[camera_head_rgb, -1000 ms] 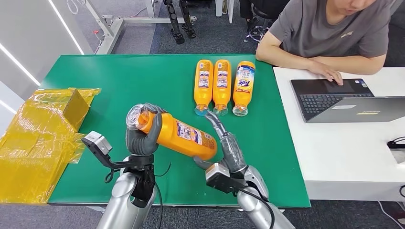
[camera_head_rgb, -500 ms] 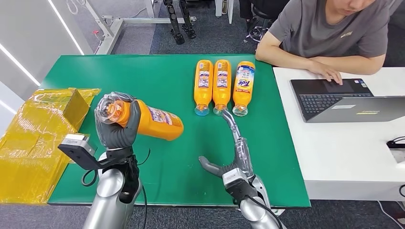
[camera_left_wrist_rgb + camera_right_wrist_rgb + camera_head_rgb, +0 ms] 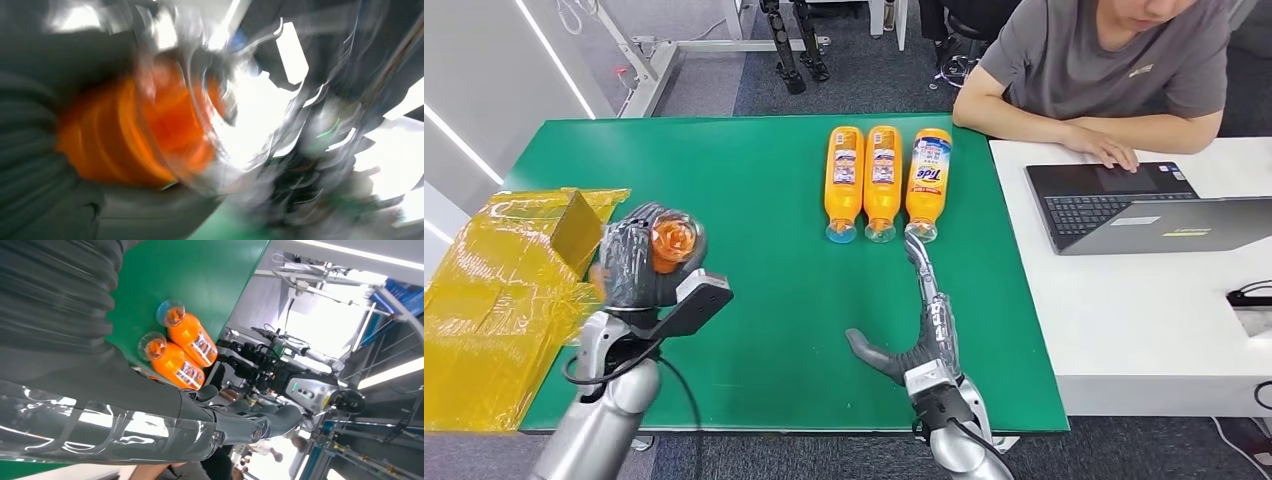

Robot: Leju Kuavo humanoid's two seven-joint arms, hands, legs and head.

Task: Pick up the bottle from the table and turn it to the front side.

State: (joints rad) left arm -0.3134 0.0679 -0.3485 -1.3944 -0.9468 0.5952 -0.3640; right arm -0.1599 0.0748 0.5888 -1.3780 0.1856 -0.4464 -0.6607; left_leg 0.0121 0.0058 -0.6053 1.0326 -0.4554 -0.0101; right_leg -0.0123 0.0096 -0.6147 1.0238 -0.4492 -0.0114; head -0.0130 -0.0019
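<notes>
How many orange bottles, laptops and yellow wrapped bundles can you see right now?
Orange bottles: 4, three lying in a row on the green table, one held in the left hand.
Laptops: 1.
Yellow wrapped bundles: 1.
Total: 6.

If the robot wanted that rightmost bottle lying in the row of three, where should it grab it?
Probably around the middle of the rightmost bottle, coming down from above. It lies flat with its right side clear, while the middle bottle sits close on its left. The right robot hand is open nearby.
</notes>
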